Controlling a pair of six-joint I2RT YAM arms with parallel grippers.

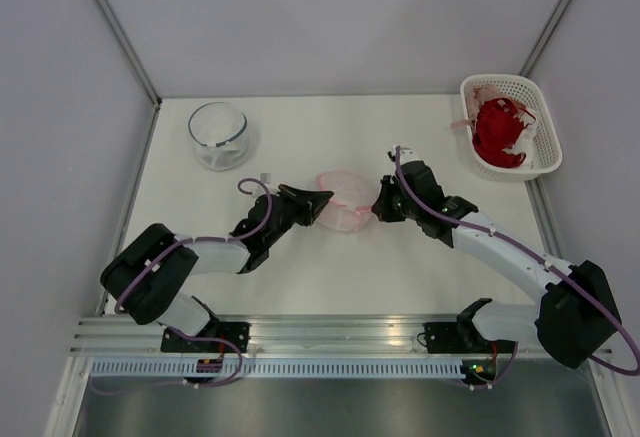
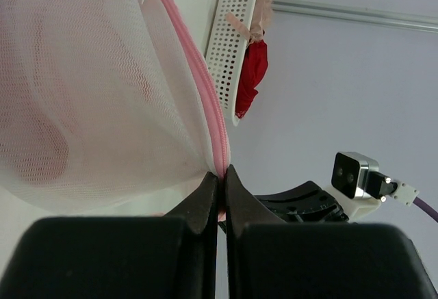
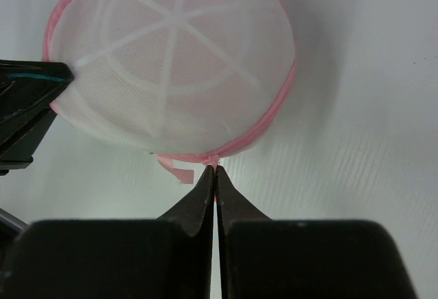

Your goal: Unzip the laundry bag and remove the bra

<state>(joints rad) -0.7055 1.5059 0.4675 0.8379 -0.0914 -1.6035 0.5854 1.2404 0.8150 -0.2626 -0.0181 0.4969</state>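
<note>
Nearest the arm bases, a stretch of white bench [image 1: 330, 267] lies bare. Beyond it, at mid-bench, the two arms converge on the laundry bag [image 1: 345, 202], which sits between their tips. The left pincer [image 2: 220, 172] is closed, its fingertips nipping the edge of the bag at the pink zipper [image 2: 202, 87], whose two sides run together as one line in the left wrist view. The right pincer [image 3: 215, 170] is likewise closed, gripping the pink rim on the opposite side, just beside a short pink ribbon tab [image 3: 174, 169]. The domed mesh wall with its white ribs fills the space between both pincers. The bra [image 2: 37, 152] shows only as a faint pink shade behind the mesh. Farther back on the left stands a clear glass bowl [image 1: 218, 135] holding something white, well apart from the bag. At the far right corner, a white lattice basket [image 1: 500, 79] holds a red garment [image 1: 498, 132], with a pale strap hanging over its rim.
</note>
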